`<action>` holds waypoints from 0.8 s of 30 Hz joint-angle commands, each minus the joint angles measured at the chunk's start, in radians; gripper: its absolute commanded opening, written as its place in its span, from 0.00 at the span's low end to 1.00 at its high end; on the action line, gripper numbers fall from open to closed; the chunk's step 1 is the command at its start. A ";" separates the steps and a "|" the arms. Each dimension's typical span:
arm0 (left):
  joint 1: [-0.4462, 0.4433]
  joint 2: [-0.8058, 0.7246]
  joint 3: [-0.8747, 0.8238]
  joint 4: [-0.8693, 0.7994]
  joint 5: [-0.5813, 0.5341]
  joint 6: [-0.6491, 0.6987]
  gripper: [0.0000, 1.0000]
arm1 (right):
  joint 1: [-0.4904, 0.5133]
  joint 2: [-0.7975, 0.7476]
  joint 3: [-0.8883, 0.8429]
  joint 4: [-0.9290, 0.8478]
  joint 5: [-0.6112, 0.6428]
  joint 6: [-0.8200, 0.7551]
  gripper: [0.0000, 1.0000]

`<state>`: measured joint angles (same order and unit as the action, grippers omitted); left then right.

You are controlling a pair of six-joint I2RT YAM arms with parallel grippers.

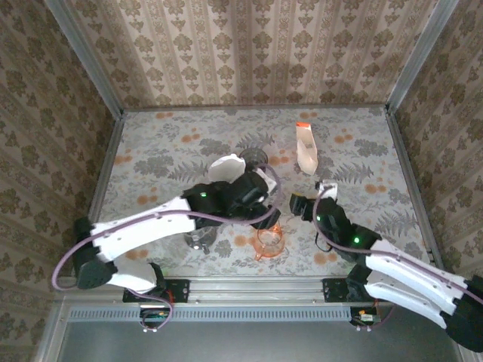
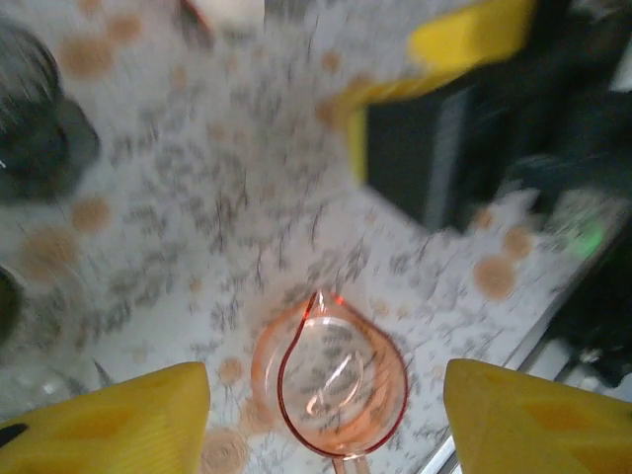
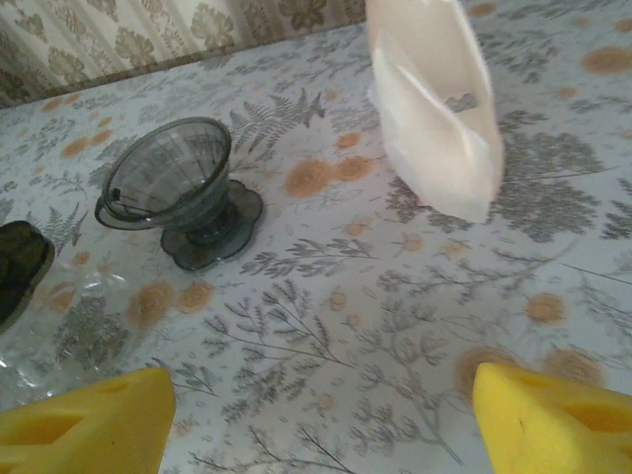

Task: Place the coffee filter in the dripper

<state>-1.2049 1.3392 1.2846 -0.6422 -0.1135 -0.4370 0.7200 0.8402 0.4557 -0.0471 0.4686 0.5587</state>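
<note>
Soft, even light, faint shadows, heavy motion blur in the left wrist view, sharpness elsewhere.

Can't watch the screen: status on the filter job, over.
Left hand, right hand open, empty. Dripper upright, white filter inside; other dripper empty. Filter bag nearby. Pink jug below left hand.

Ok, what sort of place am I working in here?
Probably a staged test booth, not a real kitchen: wallpapered panels set in metal posts close off a floral-covered table, laid out for coffee with a grey dripper and a white pouch.
</note>
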 commanded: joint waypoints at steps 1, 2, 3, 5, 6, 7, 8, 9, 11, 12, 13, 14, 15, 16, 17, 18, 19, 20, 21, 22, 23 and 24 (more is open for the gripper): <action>0.000 -0.101 0.013 0.014 -0.053 -0.003 0.72 | -0.058 0.141 0.110 0.064 -0.215 -0.018 0.82; 0.003 -0.133 0.006 0.023 -0.061 -0.003 0.76 | -0.074 0.196 0.145 0.074 -0.245 -0.019 0.82; 0.006 -0.164 0.000 0.029 -0.074 -0.003 0.99 | -0.085 0.250 0.184 0.078 -0.266 -0.016 0.82; 0.005 -0.217 -0.010 0.028 -0.103 0.006 1.00 | -0.101 0.350 0.256 0.094 -0.295 -0.017 0.82; 0.002 -0.246 -0.019 0.024 -0.131 0.009 1.00 | -0.108 0.405 0.299 0.092 -0.300 -0.015 0.82; -0.001 -0.272 -0.032 0.024 -0.154 0.011 1.00 | -0.112 0.449 0.337 0.089 -0.298 -0.009 0.82; -0.002 -0.308 -0.053 0.033 -0.174 0.014 1.00 | -0.117 0.500 0.375 0.088 -0.301 -0.001 0.82; -0.002 -0.343 -0.074 0.040 -0.195 0.013 1.00 | -0.123 0.543 0.419 0.080 -0.298 0.019 0.82; -0.004 -0.410 -0.125 0.055 -0.233 0.010 1.00 | -0.138 0.643 0.482 0.077 -0.290 0.058 0.81; -0.002 -0.440 -0.152 0.059 -0.247 0.004 1.00 | -0.144 0.685 0.514 0.073 -0.293 0.069 0.81; -0.002 -0.464 -0.173 0.061 -0.258 -0.002 1.00 | -0.149 0.722 0.548 0.062 -0.292 0.070 0.81; -0.002 -0.487 -0.194 0.062 -0.269 -0.005 1.00 | -0.152 0.765 0.594 0.032 -0.282 0.069 0.80; -0.002 -0.508 -0.211 0.055 -0.283 -0.014 1.00 | -0.157 0.804 0.637 0.000 -0.274 0.071 0.80; -0.003 -0.523 -0.226 0.048 -0.295 -0.020 1.00 | -0.161 0.832 0.665 -0.014 -0.272 0.070 0.79; -0.002 -0.540 -0.241 0.043 -0.304 -0.023 1.00 | -0.165 0.860 0.692 -0.029 -0.268 0.076 0.78; -0.002 -0.556 -0.252 0.037 -0.312 -0.028 1.00 | -0.169 0.884 0.713 -0.046 -0.262 0.081 0.77; -0.001 -0.571 -0.263 0.032 -0.321 -0.032 1.00 | -0.172 0.901 0.732 -0.056 -0.254 0.084 0.77; -0.001 -0.587 -0.274 0.029 -0.326 -0.033 1.00 | -0.174 0.922 0.749 -0.069 -0.246 0.087 0.76; -0.001 -0.602 -0.284 0.027 -0.332 -0.035 1.00 | -0.177 0.941 0.767 -0.085 -0.243 0.091 0.76; 0.001 -0.612 -0.290 0.025 -0.338 -0.034 1.00 | -0.179 0.956 0.782 -0.099 -0.243 0.092 0.75; 0.001 -0.624 -0.296 0.021 -0.343 -0.034 1.00 | -0.180 0.971 0.796 -0.112 -0.242 0.092 0.74; 0.002 -0.635 -0.303 0.021 -0.346 -0.031 1.00 | -0.180 0.983 0.808 -0.121 -0.240 0.090 0.74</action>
<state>-1.2037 0.7380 0.9932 -0.6052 -0.4103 -0.4526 0.5453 1.7882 1.2148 -0.0937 0.2058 0.6327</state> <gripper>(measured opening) 0.997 0.741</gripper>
